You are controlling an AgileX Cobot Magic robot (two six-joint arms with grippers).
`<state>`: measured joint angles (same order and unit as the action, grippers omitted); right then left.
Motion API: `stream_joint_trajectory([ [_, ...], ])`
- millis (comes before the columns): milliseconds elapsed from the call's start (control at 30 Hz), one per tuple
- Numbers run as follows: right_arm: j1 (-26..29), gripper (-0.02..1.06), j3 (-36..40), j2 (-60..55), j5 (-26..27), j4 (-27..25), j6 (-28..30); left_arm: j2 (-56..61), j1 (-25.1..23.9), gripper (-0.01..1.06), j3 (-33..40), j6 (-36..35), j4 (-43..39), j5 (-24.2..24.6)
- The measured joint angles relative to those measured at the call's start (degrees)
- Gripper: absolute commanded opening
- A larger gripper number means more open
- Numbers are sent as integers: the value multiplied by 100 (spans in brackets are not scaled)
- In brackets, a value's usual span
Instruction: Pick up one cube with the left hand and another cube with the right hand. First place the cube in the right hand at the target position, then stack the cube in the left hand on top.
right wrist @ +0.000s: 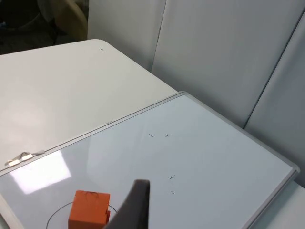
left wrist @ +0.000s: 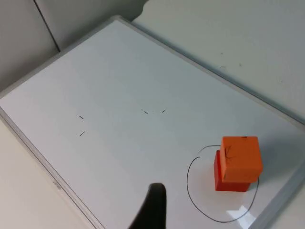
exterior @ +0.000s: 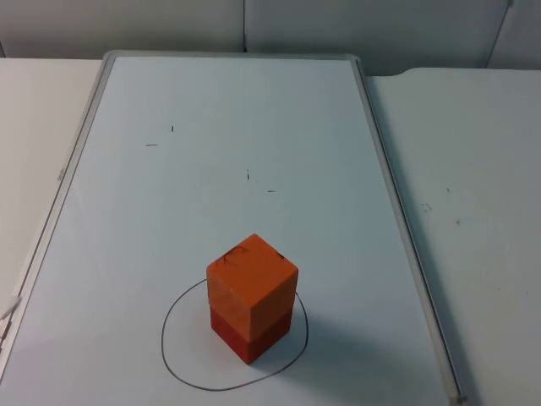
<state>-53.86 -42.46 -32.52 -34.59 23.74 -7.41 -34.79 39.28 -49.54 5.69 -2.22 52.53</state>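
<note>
The whiteboard (exterior: 254, 127) lay flat on the white table (exterior: 473, 169), its grey frame running to the partition wall (exterior: 254, 25), with plenty of bare board all around. Near the board's front edge an orange cube (exterior: 252, 277) sat squarely on a red cube (exterior: 251, 331), both inside a hand-drawn circle (exterior: 173, 355). A few small pen marks (exterior: 248, 175) dotted the board farther back. One fingertip of the left gripper (left wrist: 151, 207) and one of the right gripper (right wrist: 133, 205) showed above the board, well apart from the stack; I couldn't tell how wide either claw stood
</note>
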Motion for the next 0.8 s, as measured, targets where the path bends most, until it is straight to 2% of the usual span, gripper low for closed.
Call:
stream_joint_trajectory([
  [167, 0, 91, 0, 0, 0, 0, 0, 778, 0, 80, 644, -328, 13, 43],
  [267, 0, 91, 0, 0, 0, 0, 0, 1524, 0, 80, 1318, -527, 13, 145],
  [467, 0, 91, 0, 0, 0, 0, 0, 2304, 0, 80, 1616, -569, 13, 464],
  [567, 0, 91, 0, 0, 0, 0, 0, 2883, 0, 80, 1623, -569, -41, 775],
  [800, 0, 91, 0, 0, -70, 9, -27, 3444, 0, 80, 1835, -569, -82, 1146],
])
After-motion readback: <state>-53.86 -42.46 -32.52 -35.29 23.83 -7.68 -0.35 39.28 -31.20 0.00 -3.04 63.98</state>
